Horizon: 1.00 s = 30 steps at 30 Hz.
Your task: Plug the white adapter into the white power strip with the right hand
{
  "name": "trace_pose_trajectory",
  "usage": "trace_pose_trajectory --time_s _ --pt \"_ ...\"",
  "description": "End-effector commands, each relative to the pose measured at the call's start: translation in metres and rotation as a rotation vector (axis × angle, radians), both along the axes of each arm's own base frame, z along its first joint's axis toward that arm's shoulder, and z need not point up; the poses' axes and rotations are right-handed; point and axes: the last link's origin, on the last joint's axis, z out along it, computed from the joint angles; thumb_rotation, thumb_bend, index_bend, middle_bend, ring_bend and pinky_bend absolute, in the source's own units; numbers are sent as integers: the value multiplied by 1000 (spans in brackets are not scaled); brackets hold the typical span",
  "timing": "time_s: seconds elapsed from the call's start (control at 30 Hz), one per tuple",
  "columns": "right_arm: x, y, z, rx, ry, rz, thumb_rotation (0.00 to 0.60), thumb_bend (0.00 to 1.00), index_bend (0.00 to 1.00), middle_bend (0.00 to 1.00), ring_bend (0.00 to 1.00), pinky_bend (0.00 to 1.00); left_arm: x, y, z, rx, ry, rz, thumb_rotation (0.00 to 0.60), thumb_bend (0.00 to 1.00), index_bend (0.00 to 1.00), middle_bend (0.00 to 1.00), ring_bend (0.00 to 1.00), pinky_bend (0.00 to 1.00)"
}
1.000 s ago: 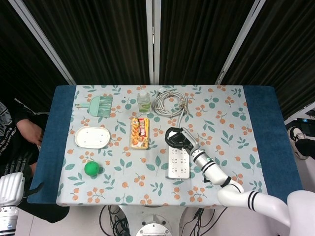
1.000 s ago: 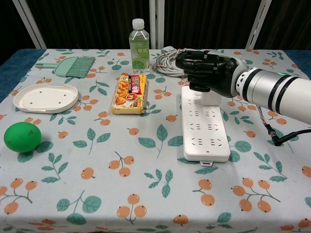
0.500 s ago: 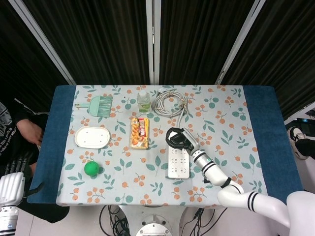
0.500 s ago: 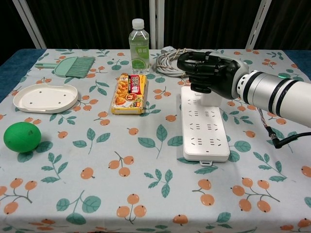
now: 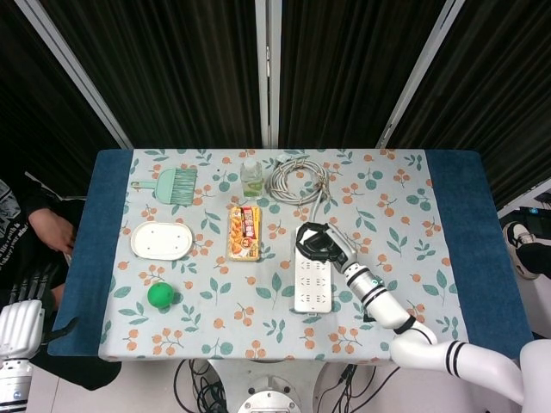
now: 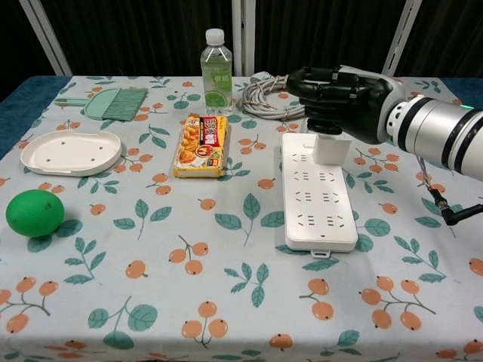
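Dark curtains behind, tablecloth (image 6: pixel 226 302) with leaf and orange-berry print over blue. Right hand (image 6: pixel 343 102) has its black fingers curled just above the white adapter (image 6: pixel 329 148), which sits at the far end of the white power strip (image 6: pixel 317 192); can't tell if it's fully seated. Cable coil (image 6: pixel 268 98) just behind. Snack pack (image 6: pixel 202 143) left of the strip, red label, writing unreadable. Bottle (image 6: pixel 216 74) has a green label, unreadable. Left hand (image 5: pixel 21 318) low at table's edge, fingers unclear.
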Motion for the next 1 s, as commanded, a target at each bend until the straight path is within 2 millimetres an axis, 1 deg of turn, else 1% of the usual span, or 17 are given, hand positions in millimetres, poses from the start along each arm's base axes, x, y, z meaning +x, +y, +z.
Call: trace_pose_trajectory --time_s 0.03,0.13,0.23,0.33,0.4,0.43,0.47,0.5,0.6,0.67,0.7,0.73,0.77,0.8,0.87,0.9,1.0 --pt "0 1 10 -28 -6 16 600 857 1000 967 964 954 1 0 0 0 3 -2 600 144 43 0 0 0" --pt "-3 5 24 -84 17 50 600 847 1000 960 949 948 2 -1 3 9 8 -2 600 144 43 0 0 0" --pt "-9 11 42 -189 102 115 600 779 978 915 886 883 4 0 5 17 17 -10 600 144 43 0 0 0" --pt "-21 20 62 -337 268 199 600 684 831 806 729 708 4 1 6 22 24 -13 600 144 43 0 0 0" --pt "-28 27 73 -427 378 241 600 620 716 705 593 538 5 2 7 25 28 -15 600 144 43 0 0 0" --pt "-34 32 80 -479 461 268 600 595 676 670 547 479 6 2 7 28 30 -18 600 143 43 0 0 0" --pt "-38 36 85 -517 524 284 600 539 610 606 471 375 6 3 7 30 33 -21 600 143 43 0 0 0" --pt "-43 40 91 -554 588 300 600 482 556 553 410 298 7 3 8 32 35 -23 600 144 43 0 0 0" --pt "-60 53 107 -647 796 330 600 393 434 445 289 180 7 4 8 40 46 -24 600 144 43 0 0 0" --pt "-73 66 120 -680 956 342 600 352 328 362 193 77 8 5 9 45 53 -27 600 144 43 0 0 0" --pt "-77 70 123 -684 997 344 600 337 267 311 140 32 8 5 10 46 56 -29 600 144 43 0 0 0" --pt "-85 76 129 -685 1078 338 600 332 225 275 104 14 9 5 10 49 61 -32 600 144 43 0 0 0" --pt "-90 82 134 -682 1139 331 600 318 149 205 46 0 10 5 11 51 65 -33 600 144 43 0 0 0" --pt "-96 87 138 -678 1194 320 600 306 95 153 18 0 10 5 11 54 70 -33 600 144 43 0 0 0" --pt "-106 101 146 -662 1289 290 600 280 22 65 0 0 11 6 12 60 83 -31 600 143 43 0 0 0" --pt "-109 106 148 -653 1314 275 600 273 4 29 0 0 11 6 13 60 86 -30 600 143 43 0 0 0" --pt "-119 124 155 -641 1346 225 600 269 0 0 0 0 12 6 12 60 96 -30 600 144 43 0 0 0"
